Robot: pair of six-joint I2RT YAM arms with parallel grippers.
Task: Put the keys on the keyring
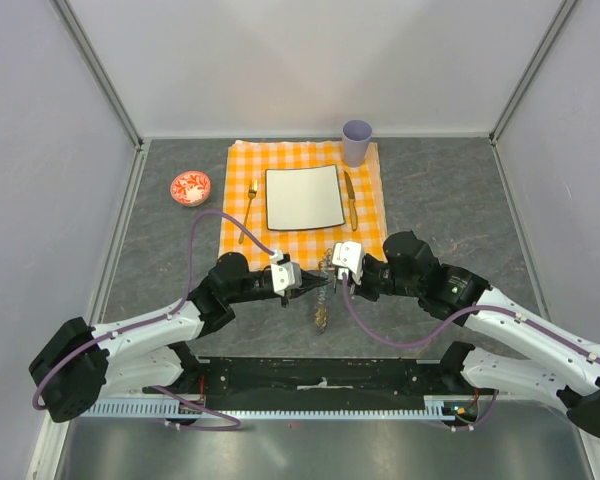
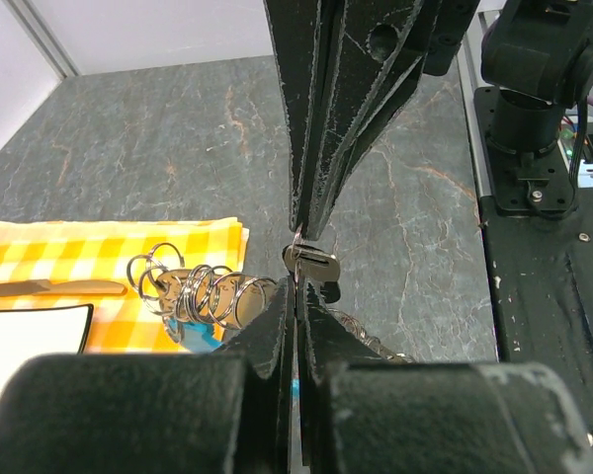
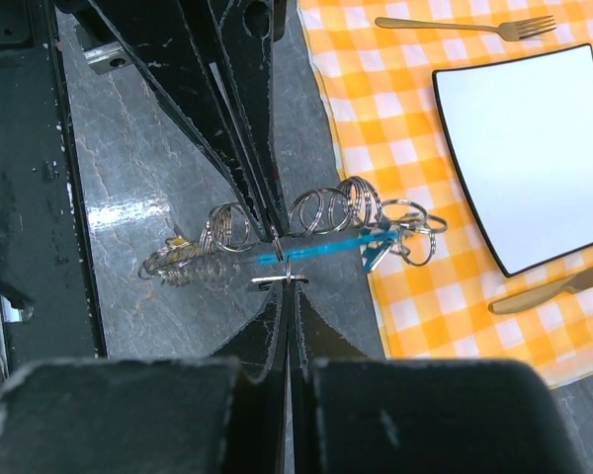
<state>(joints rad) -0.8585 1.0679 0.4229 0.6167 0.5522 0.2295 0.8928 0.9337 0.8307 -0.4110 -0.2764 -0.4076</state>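
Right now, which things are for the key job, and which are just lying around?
For the job: small silvery key in the right gripper; silvery keyring with turquoise tag in the left gripper.
Lying about: white square plate, gold fork, gold knife, lilac cup, red-and-white bowl, orange checked cloth.

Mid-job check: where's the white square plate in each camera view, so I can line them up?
Top external: the plate sits upper centre, on the orange checked cloth.
Left wrist: only its corner, at the bottom left edge.
Right wrist: upper right.
Shared landmark: the cloth, under it in all three.
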